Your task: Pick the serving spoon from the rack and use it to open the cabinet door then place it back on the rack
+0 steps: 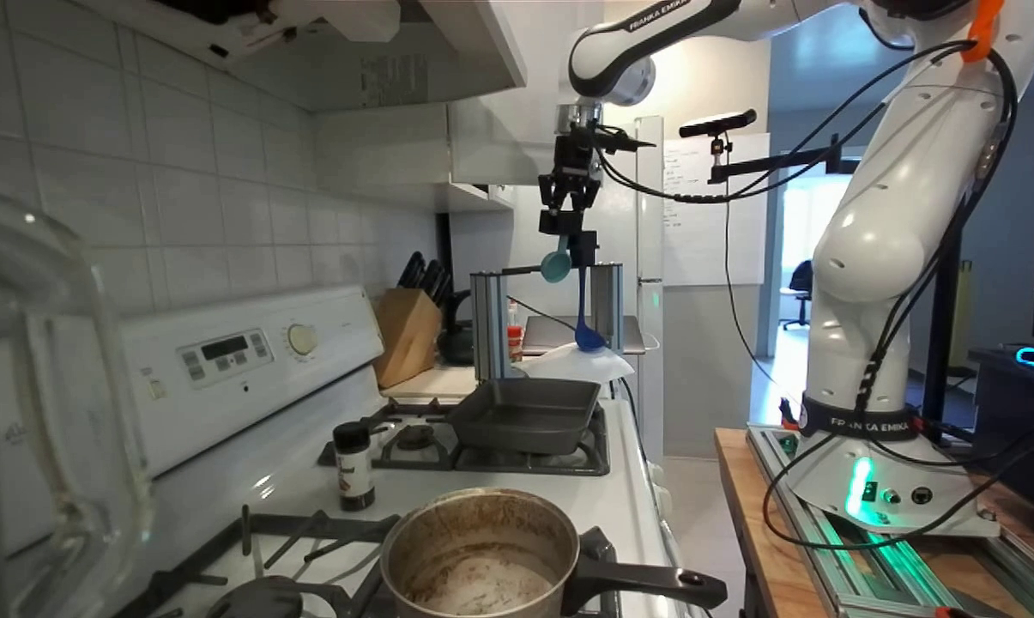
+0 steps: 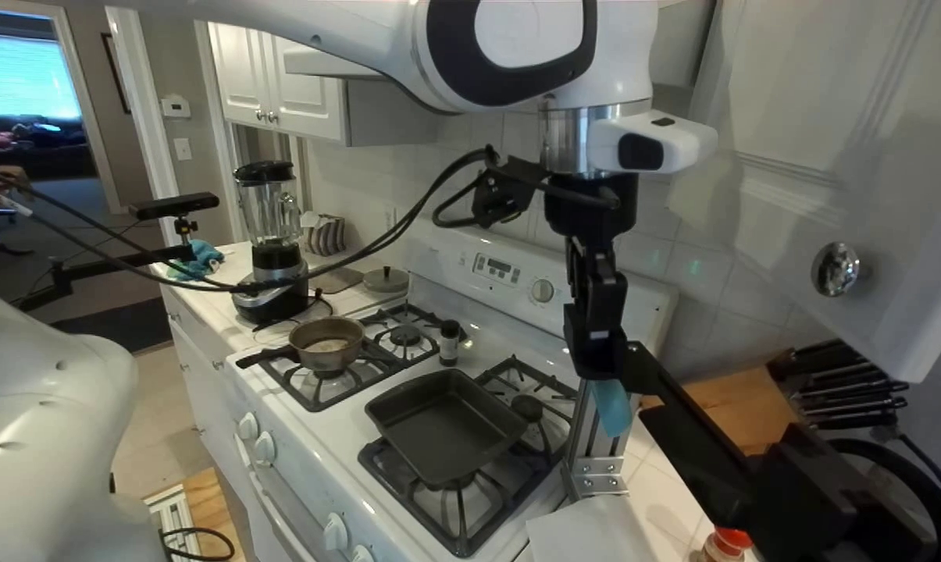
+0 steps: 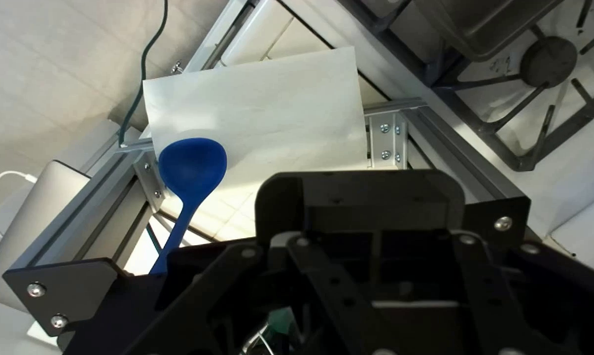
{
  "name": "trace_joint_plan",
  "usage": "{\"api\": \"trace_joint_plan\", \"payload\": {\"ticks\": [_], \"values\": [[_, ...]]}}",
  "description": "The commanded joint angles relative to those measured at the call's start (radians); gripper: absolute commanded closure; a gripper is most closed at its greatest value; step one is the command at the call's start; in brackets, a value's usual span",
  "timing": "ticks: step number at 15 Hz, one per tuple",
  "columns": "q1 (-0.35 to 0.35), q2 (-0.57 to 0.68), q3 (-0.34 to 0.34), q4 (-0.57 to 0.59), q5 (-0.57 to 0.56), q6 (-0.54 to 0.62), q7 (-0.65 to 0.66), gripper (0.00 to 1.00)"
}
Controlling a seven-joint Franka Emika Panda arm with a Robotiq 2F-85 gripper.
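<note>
Stove: a saucepan, a dark baking pan and a black-capped shaker are carried on its white top.
Counter: a wooden knife block is stood on it, tilted.
Rack: upright metal posts are joined by a black top bar; a white sheet is laid at the foot.
End effector: a black block is gripped between its fingers, above the level of the bar.
Teal spoon: it is hung bowl-down directly under that block.
Blue spoon: it is hung bowl-down from the bar, near the post farther from the stove; which of the two is the serving spoon cannot be told.
Cabinet door: a round knob is mounted on it; it is open.
</note>
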Motion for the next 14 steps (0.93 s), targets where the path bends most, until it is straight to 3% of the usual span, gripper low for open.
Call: {"api": "trace_joint_plan", "payload": {"ticks": [1, 14], "values": [[0.016, 0.033, -0.018, 0.004, -0.043, 0.047, -0.067, 0.78], [0.039, 0.091, -0.030, -0.038, -0.051, 0.172, -0.175, 0.78]]}}
